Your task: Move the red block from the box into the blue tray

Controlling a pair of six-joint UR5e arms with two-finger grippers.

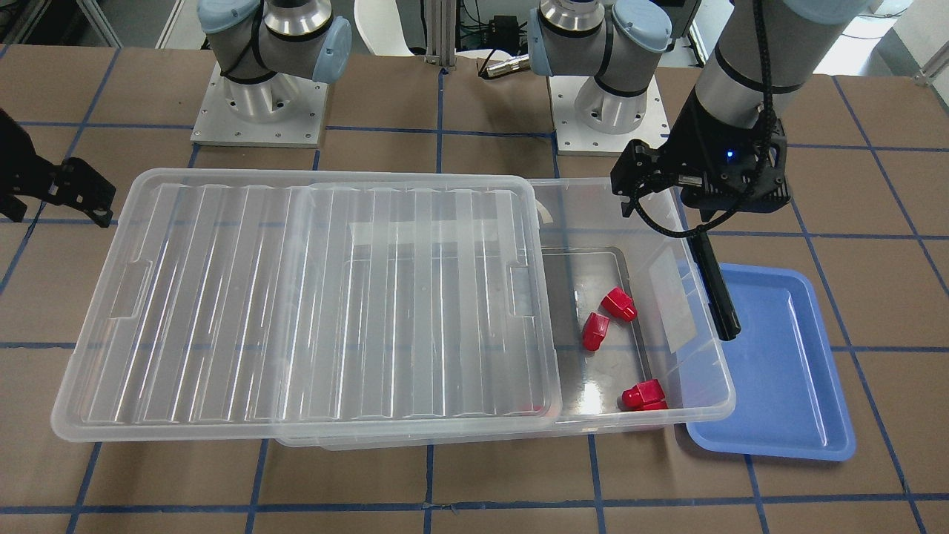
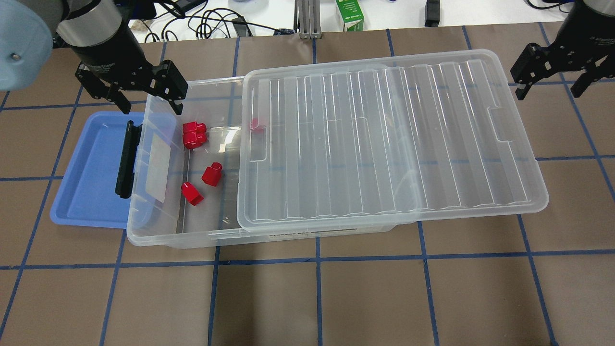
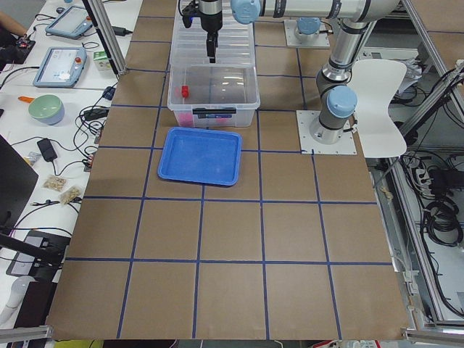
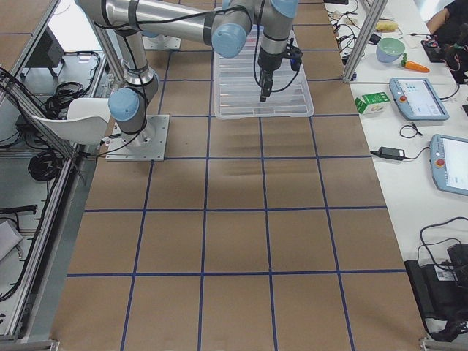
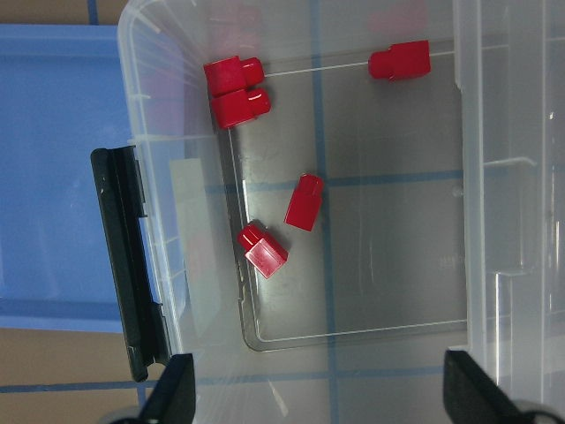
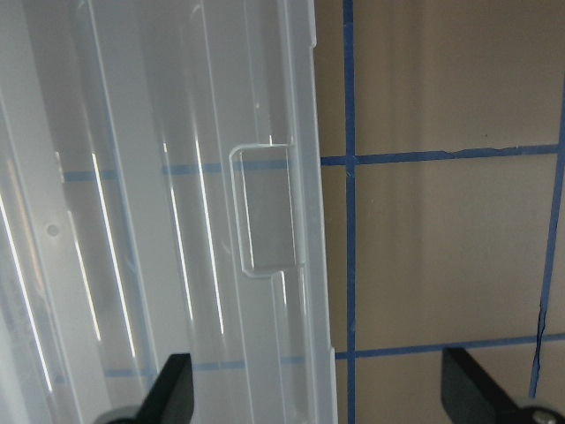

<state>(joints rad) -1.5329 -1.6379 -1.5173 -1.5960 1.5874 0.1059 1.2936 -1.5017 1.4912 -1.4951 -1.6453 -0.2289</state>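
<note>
The clear box point(image 2: 154, 161) lies across the table with its ribbed lid point(image 2: 384, 139) slid toward my right, so its left end is uncovered. Several red blocks lie there: a touching pair point(image 2: 194, 133), one point(image 2: 211, 174), one point(image 2: 192, 193), and one under the lid's edge point(image 2: 257, 125). They also show in the left wrist view point(image 5: 305, 201). The blue tray point(image 2: 91, 173) sits beside the box's black handle point(image 2: 126, 158), partly under that end. My left gripper point(image 2: 151, 108) is open and empty above the box's uncovered end point(image 5: 322, 397). My right gripper point(image 2: 550, 91) is open and empty past the lid's right edge point(image 6: 320, 397).
The table is brown with blue tape lines. The two arm bases point(image 1: 259, 104) stand at the robot's side of the table. A green carton point(image 2: 350, 14) and cables lie on the far side, beyond the table's edge. The lid overhangs the box on my right.
</note>
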